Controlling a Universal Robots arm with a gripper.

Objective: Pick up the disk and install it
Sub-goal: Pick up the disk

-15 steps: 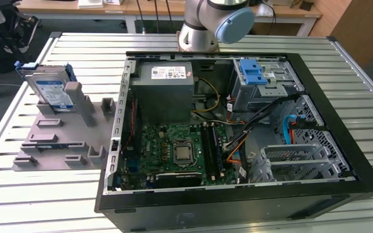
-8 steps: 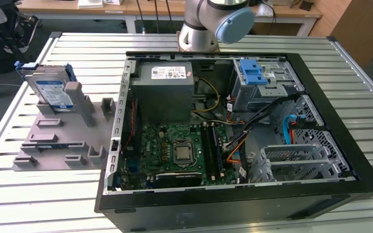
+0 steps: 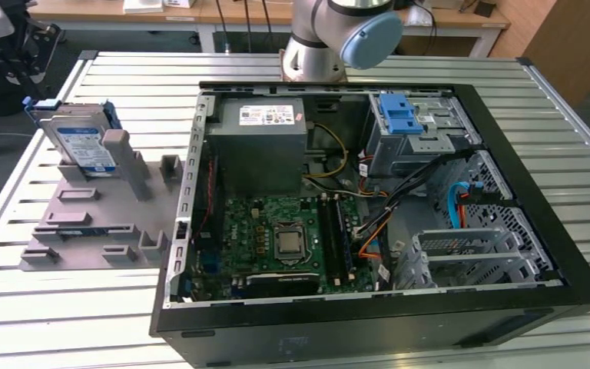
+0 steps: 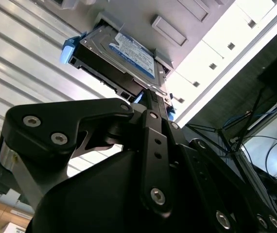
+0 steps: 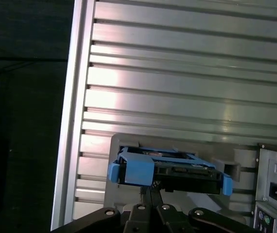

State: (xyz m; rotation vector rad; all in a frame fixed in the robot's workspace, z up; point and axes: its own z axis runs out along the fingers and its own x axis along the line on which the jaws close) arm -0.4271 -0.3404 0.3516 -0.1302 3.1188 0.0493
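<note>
The disk (image 3: 77, 142) is a silver drive with a blue-and-white label in a blue bracket. It stands on edge in a slot of the grey holder (image 3: 101, 227) at the exterior view's left. Both wrist views show the disk (image 4: 129, 53) (image 5: 170, 171) just beyond my black gripper (image 4: 154, 97) (image 5: 150, 190). The fingers are closed together with nothing between them. They point at the disk's edge and are still apart from it.
An open computer case (image 3: 541, 192) lies on the slatted metal table (image 3: 28, 315) right of the holder. Inside are a green board, a grey power supply box (image 3: 259, 146) and a drive cage with a blue bracket (image 3: 402, 115). The arm's base (image 3: 326, 38) stands behind the case.
</note>
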